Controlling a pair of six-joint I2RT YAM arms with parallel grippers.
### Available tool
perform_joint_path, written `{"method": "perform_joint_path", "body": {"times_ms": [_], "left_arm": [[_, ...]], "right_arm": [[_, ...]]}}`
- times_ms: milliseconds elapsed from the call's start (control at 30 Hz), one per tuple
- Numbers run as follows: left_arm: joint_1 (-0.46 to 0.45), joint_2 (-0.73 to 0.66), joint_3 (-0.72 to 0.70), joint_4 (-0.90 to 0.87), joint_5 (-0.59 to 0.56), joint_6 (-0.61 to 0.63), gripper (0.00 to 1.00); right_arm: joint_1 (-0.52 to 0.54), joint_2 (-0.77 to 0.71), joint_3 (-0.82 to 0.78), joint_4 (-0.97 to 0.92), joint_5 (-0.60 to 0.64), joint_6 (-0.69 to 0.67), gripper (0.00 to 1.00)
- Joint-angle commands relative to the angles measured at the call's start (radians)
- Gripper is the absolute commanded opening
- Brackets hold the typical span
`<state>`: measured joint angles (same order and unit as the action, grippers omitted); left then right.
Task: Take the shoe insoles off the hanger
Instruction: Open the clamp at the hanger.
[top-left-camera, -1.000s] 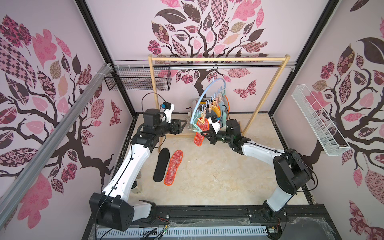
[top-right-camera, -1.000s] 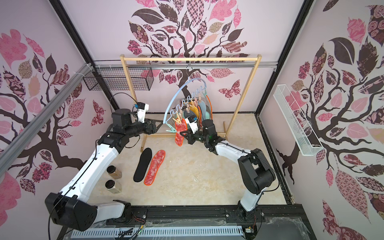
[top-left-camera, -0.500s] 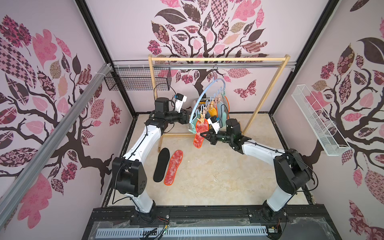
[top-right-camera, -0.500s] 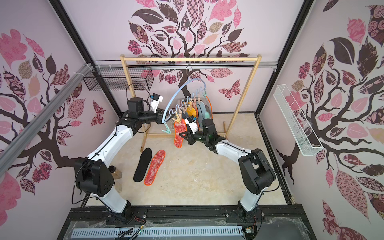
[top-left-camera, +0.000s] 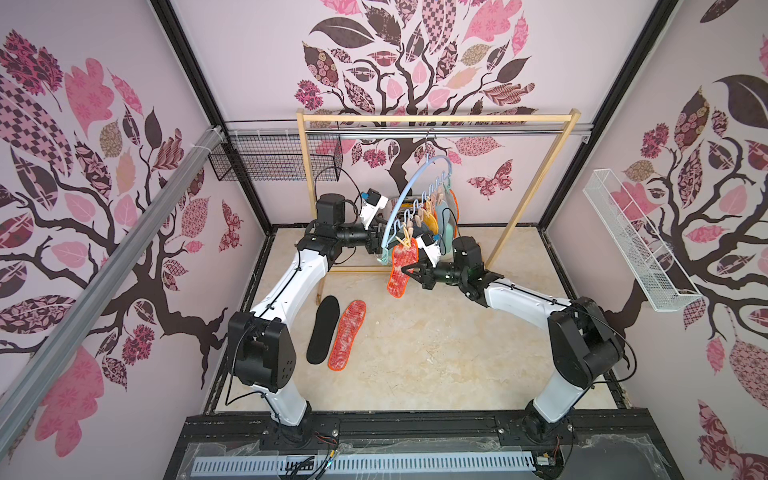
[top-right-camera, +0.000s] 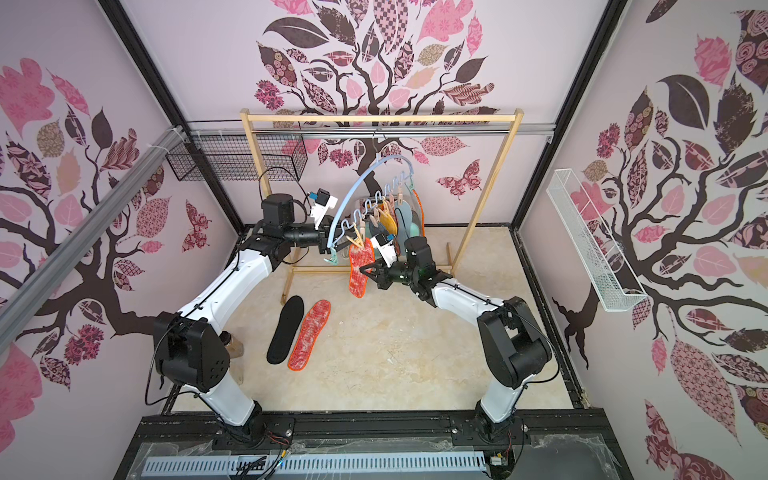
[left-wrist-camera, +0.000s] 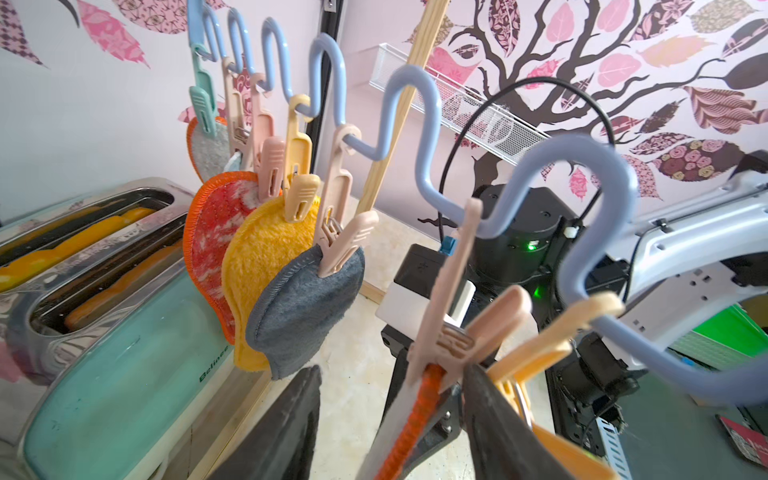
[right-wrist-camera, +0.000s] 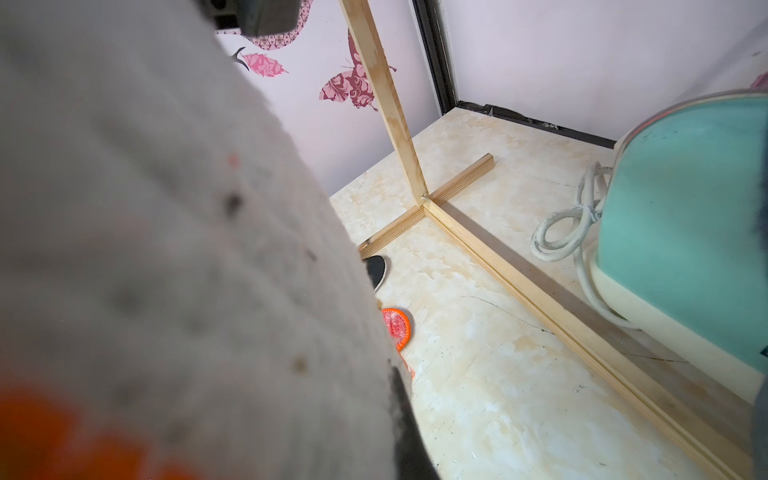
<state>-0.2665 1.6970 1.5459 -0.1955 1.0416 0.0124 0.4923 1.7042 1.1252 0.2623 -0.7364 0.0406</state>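
A red-white insole is hung by a beige clothespin from the low end of the tilted hanger, long axis near upright, free end pointed at the floor. Its edge is pinched by the clamped right gripper. The left gripper is held with fingers parted either side of the pinned end

Pale pink walls printed with dark brown trees and pink patterned leaves close in a beige marbled floor under even light. A tall pale wooden garment rack stands along the floor's back edge, with a teal and chrome toaster beside its foot rail. A black wire basket hangs near the back left corner, and a white wire shelf is on the right-hand wall.
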Motion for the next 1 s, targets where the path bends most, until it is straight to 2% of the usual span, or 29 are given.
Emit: {"method": "perform_joint_path", "body": {"times_ms": [0, 400, 700, 967], "left_arm": [[-0.014, 0.017, -0.003, 0.019, 0.061, 0.050, 0.59], [-0.046, 0.104, 0.126, -0.057, 0.032, 0.102, 0.53], [-0.048, 0.136, 0.203, -0.024, 0.104, 0.061, 0.49], [-0.048, 0.135, 0.193, 0.016, 0.136, 0.045, 0.52]], "right_arm": [[-0.005, -0.020, 0.054, -0.002, -0.014, -0.002, 0.00], [-0.006, -0.017, 0.055, -0.007, -0.026, -0.001, 0.00], [-0.008, -0.014, 0.060, -0.010, -0.035, -0.002, 0.00], [-0.010, -0.008, 0.062, -0.018, -0.040, -0.005, 0.00]]}}
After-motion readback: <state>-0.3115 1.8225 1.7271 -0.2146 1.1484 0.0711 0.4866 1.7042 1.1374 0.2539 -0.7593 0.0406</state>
